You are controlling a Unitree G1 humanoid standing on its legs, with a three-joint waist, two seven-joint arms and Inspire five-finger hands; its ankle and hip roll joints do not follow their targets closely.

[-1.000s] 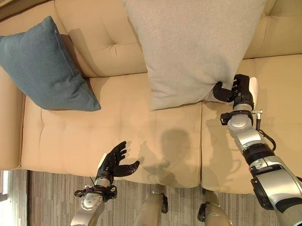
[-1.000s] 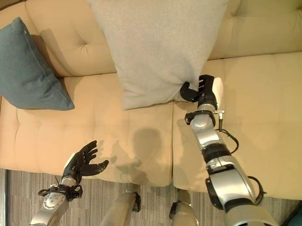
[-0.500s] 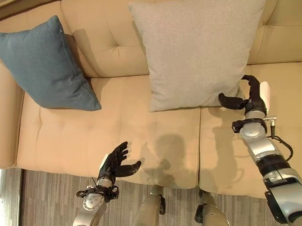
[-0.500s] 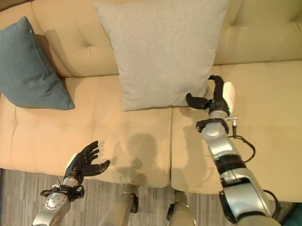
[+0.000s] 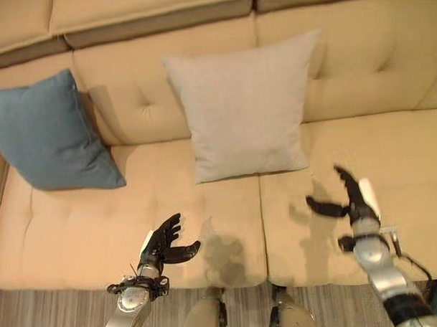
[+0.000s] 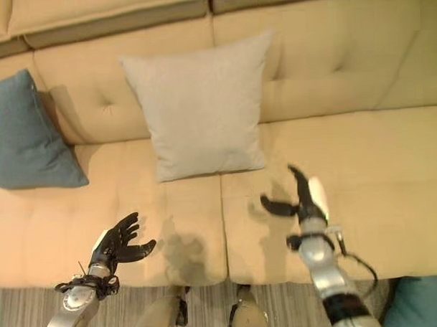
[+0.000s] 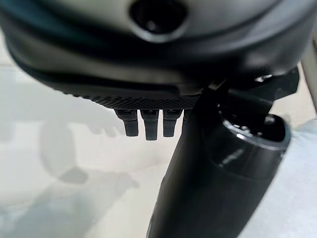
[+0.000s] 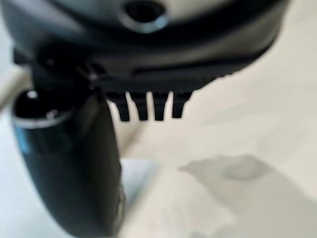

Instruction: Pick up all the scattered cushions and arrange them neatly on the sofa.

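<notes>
Left hand open, fingers spread, nothing in it, hovering over the front edge of the sofa seat; same pose and spot as a second ago. Up and well to its left the blue cushion leans in the sofa's left corner against the backrest, unchanged. Up and to the right of the left hand the grey cushion stands upright against the backrest, bottom edge on the seat, just over the seam between the two seat pads.

Right hand is what changed: a second ago it pinched the grey cushion's lower right corner, half a second ago it had let go right beside it, now it is pulled back toward the seat front, open, thumb and fingers splayed, empty, well clear of the cushion. The whole view has also drawn back, so the camera moved too; the cushion itself looks settled, not tipping.

Judgement: grey cushion placed, release done, retreat under way. A teal patch shows at the lower right by the floor, down and right of the right hand; could be another cushion, cannot tell.

Room: wide bare seat between left hand and blue cushion, and the whole right seat pad past the right hand is free. Both hands sit near the seat's front edge, floor just behind them.
</notes>
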